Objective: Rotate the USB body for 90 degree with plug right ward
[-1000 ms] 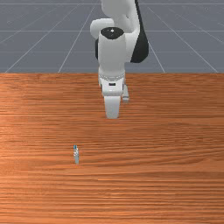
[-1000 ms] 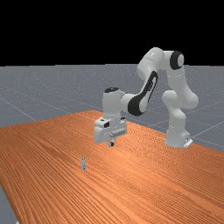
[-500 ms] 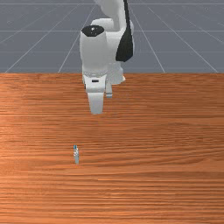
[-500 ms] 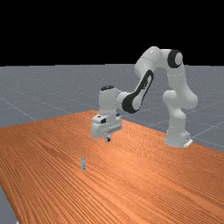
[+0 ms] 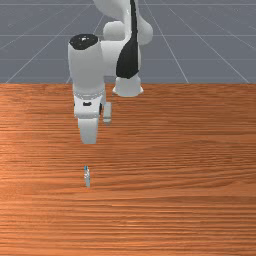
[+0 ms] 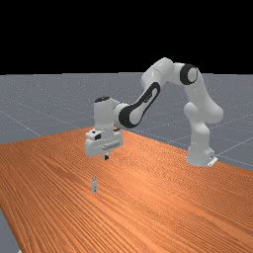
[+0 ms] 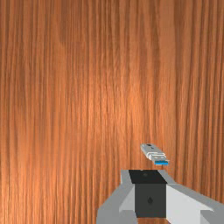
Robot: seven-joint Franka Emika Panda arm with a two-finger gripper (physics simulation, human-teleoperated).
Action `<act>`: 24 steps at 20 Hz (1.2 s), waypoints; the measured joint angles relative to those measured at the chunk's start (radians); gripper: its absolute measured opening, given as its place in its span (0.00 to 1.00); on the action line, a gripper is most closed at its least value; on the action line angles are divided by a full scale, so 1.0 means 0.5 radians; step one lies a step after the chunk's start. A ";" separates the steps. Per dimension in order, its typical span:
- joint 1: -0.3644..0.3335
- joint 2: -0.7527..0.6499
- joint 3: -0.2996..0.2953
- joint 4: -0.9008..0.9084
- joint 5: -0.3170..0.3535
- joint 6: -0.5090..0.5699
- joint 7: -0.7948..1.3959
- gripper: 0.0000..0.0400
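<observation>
Orange-brown wood makes up the table [image 6: 197, 212], the largest thing here, its grain running from three to nine o'clock in the front view. White and grey, the arm [image 6: 160, 70] comes next. Its base [image 6: 200, 154] stands on the table, between two and three o'clock of the USB body [image 6: 94, 186] in the far view and about one o'clock of it in the front view. From that base the arm arches up and over toward the far view's nine o'clock, then drops to the hand [image 6: 104, 143].

Below the hand, the gripper [image 6: 106, 157] hangs above the wood, pointing down. It is clenched: in the wrist view the dark fingertips [image 7: 150, 200] meet in one block. In the far view the USB body lies at seven o'clock from those tips, and in the front view at six o'clock from the hand, apart from it.

Smaller yet, the grey USB body rests on the table, toward seven o'clock from the middle of the front view. Its length runs nearly from twelve to six o'clock there. Smallest is its blue end [image 5: 86, 168], pointing close to twelve o'clock in the front view, a touch toward eleven. Seen from the wrist, that end is the part nearer the fingertips, with the grey part farther off.
</observation>
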 joint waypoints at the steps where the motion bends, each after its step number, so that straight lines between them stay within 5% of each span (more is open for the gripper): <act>1: 0.002 0.065 0.003 0.104 0.003 -0.022 0.004 0.00; 11: -0.003 0.469 0.005 0.787 -0.001 -0.364 0.009 0.00; 24: -0.006 0.706 0.007 0.778 0.002 -0.142 0.013 0.00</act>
